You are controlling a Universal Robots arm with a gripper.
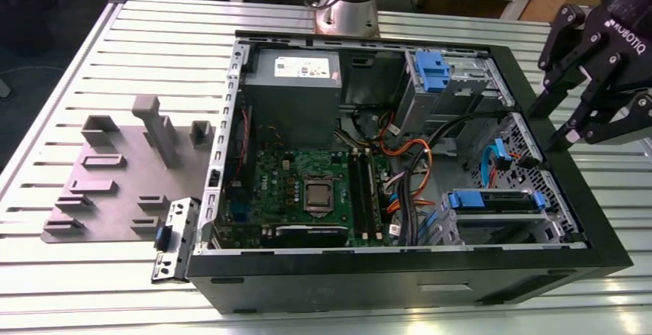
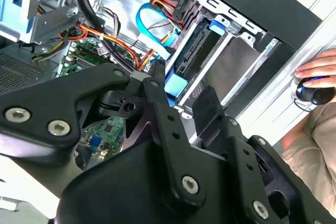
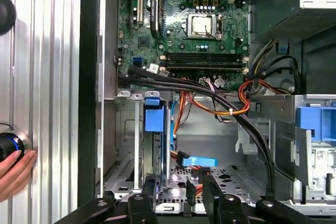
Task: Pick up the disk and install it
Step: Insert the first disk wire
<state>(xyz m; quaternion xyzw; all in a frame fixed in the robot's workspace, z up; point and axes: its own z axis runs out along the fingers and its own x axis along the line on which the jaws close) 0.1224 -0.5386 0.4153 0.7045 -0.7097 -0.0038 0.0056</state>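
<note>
Hand (image 1: pixel 548 131) hangs at the right edge of the exterior view, above the right wall of the computer case (image 1: pixel 408 278). It is spread open and pinches nothing.

We find the disk (image 1: pixel 492 200) inside the case, in the drive cage (image 1: pixel 499 230) at the lower right of the frame, blue rail uppermost. It lies below the hand and toward the exterior view's left, near but apart. Its long axis runs left-right across the frame, along the case's near wall.

In the second wrist view the blue rail shows beyond the hand's open gap. We judge the disk to be resting in the cage, not carried.
</note>
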